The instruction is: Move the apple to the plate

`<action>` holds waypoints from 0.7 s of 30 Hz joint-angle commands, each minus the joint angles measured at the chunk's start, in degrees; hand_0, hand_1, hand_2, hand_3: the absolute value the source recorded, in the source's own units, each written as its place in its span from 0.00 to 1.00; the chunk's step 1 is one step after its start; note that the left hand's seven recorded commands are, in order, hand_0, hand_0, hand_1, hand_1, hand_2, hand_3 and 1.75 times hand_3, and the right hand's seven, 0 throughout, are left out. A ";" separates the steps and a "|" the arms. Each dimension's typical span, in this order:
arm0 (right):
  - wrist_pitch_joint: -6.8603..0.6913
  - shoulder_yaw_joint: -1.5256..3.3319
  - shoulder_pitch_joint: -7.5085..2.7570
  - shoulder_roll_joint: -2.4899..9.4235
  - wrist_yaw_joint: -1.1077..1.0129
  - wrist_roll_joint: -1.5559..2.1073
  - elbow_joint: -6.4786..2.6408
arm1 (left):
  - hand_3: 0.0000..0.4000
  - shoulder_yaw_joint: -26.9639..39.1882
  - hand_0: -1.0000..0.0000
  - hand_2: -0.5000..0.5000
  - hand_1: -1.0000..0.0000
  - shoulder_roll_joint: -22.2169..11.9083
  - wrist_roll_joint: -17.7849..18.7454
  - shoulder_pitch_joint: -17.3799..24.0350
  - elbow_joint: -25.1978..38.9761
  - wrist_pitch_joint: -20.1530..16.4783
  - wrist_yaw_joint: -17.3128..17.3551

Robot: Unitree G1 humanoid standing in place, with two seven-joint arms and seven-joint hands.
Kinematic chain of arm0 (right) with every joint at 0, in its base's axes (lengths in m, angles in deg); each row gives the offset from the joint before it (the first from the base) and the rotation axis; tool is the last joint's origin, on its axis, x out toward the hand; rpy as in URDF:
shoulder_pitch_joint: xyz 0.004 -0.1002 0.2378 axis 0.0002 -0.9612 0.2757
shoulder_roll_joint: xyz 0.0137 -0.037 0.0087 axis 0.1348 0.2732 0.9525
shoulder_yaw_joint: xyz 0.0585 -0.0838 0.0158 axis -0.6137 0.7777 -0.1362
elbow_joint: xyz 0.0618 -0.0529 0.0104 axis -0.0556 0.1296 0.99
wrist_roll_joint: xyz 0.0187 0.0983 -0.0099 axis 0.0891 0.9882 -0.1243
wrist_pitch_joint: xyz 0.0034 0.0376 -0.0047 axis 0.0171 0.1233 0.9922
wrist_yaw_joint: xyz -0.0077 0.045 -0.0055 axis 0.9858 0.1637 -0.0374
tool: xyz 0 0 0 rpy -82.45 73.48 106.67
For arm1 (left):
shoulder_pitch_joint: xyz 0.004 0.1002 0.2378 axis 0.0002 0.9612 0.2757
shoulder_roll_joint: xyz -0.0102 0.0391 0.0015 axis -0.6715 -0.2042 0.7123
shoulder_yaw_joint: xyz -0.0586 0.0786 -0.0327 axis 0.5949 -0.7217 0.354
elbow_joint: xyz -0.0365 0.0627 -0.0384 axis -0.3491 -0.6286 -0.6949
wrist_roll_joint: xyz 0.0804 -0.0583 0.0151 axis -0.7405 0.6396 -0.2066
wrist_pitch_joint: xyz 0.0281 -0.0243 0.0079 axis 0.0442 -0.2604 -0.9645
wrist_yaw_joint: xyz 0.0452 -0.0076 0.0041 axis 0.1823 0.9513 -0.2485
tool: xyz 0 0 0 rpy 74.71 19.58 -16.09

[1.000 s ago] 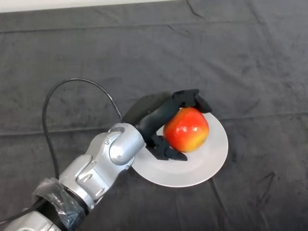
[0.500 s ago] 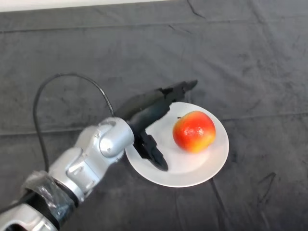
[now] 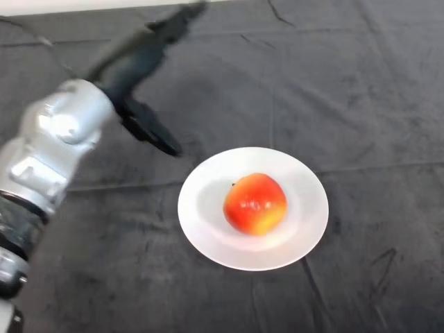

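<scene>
A red and yellow apple (image 3: pixel 255 203) lies near the middle of the round white plate (image 3: pixel 305 222), right of the table's centre. My left hand (image 3: pixel 135 69) is up at the upper left, well clear of the plate and apart from the apple. Its fingers are straight and spread from the thumb, and it holds nothing.
A dark creased cloth (image 3: pixel 361 83) covers the whole table. A pale strip of the table's far edge (image 3: pixel 69 5) shows along the top left.
The hand let go of the apple and drew back up and to the left, away from the plate. The apple rolled a little toward the plate's middle.
</scene>
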 commanded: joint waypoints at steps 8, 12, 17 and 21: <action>0.18 0.64 2.57 -1.05 -0.78 0.21 1.85 | 0.00 12.11 1.00 0.50 1.00 -11.19 5.76 -9.97 -8.50 0.20 -1.21; 0.18 0.65 2.56 -1.05 -0.78 0.20 1.84 | 0.00 17.18 1.00 0.50 1.00 -14.41 8.13 -11.61 -11.35 0.69 -3.27; 0.17 0.66 2.56 -1.05 -0.78 0.20 1.82 | 0.00 24.69 1.00 0.50 1.00 -18.66 12.13 -11.14 -13.87 2.37 -6.42; 0.16 0.67 2.55 -1.05 -0.78 0.19 1.81 | 0.00 31.65 1.00 0.50 1.00 -21.89 16.21 -9.83 -15.18 3.75 -9.14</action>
